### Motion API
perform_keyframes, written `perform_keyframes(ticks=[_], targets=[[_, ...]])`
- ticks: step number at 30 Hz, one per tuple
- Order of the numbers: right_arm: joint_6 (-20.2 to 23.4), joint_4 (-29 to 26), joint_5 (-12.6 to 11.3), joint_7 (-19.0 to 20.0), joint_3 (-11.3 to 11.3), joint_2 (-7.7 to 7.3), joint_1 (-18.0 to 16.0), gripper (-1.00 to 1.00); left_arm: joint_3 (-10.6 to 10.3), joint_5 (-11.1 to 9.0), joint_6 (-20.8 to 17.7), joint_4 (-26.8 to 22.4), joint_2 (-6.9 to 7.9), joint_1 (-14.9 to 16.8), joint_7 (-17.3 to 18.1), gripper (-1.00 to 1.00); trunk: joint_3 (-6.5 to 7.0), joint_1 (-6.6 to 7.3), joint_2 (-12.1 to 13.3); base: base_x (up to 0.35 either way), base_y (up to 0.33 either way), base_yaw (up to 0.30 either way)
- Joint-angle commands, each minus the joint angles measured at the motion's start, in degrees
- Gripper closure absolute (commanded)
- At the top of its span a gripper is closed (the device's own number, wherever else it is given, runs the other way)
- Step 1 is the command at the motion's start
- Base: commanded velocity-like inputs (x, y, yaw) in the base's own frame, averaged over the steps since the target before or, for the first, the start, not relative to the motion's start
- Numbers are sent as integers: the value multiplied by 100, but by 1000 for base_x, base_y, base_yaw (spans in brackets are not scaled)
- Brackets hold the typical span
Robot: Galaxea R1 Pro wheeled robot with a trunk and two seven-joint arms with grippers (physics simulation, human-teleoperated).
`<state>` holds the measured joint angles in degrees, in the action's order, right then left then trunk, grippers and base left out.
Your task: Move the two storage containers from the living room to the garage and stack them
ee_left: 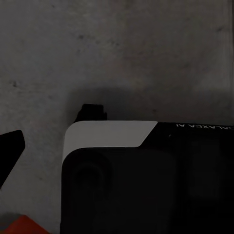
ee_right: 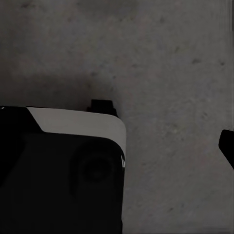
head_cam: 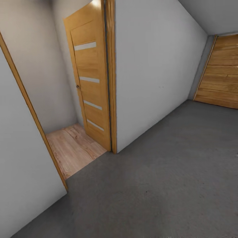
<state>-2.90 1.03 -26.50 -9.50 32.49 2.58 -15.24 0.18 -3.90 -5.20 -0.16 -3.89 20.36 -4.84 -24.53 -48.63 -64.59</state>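
I am in the garage, over its dark grey concrete floor (head_cam: 158, 185). A small orange-red corner (ee_left: 19, 226) shows at the edge of the left wrist view, likely one storage container; the rest of it is out of frame. One black fingertip (ee_left: 10, 148) of my left gripper shows close to that corner, above the concrete. A single black fingertip (ee_right: 227, 145) of my right gripper shows over bare concrete. Neither gripper's jaws show in full.
A honey-wood door (head_cam: 89, 76) with frosted strips stands open onto a light wood-plank floor (head_cam: 72, 148). A white wall (head_cam: 155, 76) runs to a wood-panelled garage door (head_cam: 219, 72) at the far right. My black-and-white base (ee_left: 146, 180) (ee_right: 63, 170) sits below both wrists.
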Motion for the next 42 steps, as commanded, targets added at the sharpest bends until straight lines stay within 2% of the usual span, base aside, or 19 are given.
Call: perform_keyframes(ticks=[1, 42], targets=[[-22, 11, -57, -11, 47, 1, -5, -100, -1, -41, -16, -2, 2, 3, -17, -100, -6, 0, -4, 36, 0, -92], [-105, 2, 4, -15, 64, -35, -5, -100, -1, -41, -33, -2, 20, 3, -69, -100, -6, 0, -4, 306, 0, -4]])
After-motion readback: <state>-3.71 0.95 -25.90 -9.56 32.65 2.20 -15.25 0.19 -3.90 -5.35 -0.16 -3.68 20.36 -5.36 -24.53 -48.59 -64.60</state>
